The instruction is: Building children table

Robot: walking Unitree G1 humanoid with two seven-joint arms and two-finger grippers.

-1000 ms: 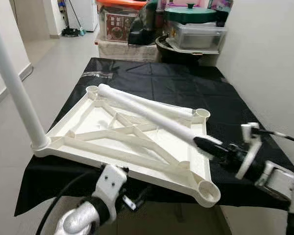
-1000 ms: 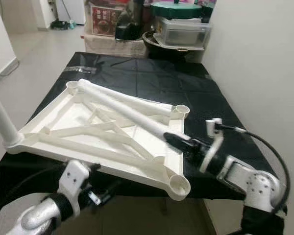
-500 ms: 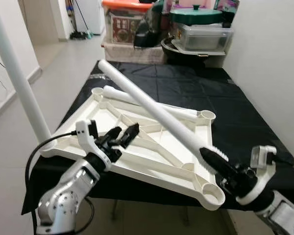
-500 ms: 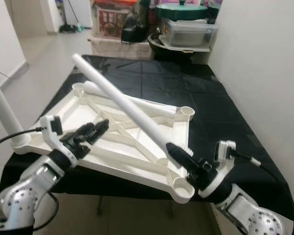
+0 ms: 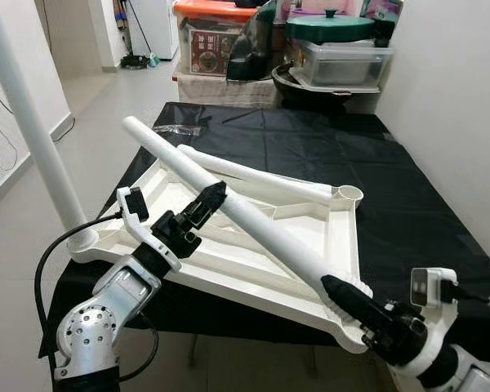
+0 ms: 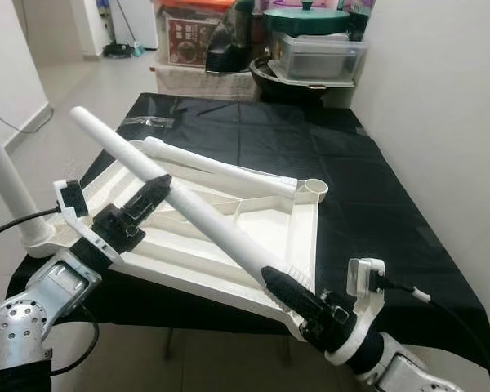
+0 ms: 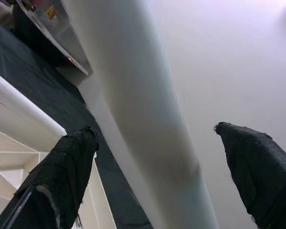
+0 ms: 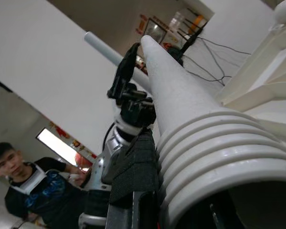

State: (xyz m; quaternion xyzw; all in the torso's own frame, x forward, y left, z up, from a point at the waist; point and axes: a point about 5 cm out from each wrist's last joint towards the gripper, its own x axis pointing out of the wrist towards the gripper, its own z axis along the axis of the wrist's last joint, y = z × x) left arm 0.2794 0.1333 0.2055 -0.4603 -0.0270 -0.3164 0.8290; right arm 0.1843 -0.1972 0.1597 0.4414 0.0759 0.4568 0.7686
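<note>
No wording can be made out; the printed box (image 5: 210, 37) at the back seems too blurred

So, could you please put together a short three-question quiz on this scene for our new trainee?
1. True or false: the right gripper holds the ribbed end of the raised leg.
2. Where is the left gripper?
A. at the raised leg's middle, fingers open
B. shut on the tabletop
C. hanging idle below the black cloth
3. Fill in: a second loose leg lies across the upturned ____.

Key:
1. True
2. A
3. tabletop
</note>
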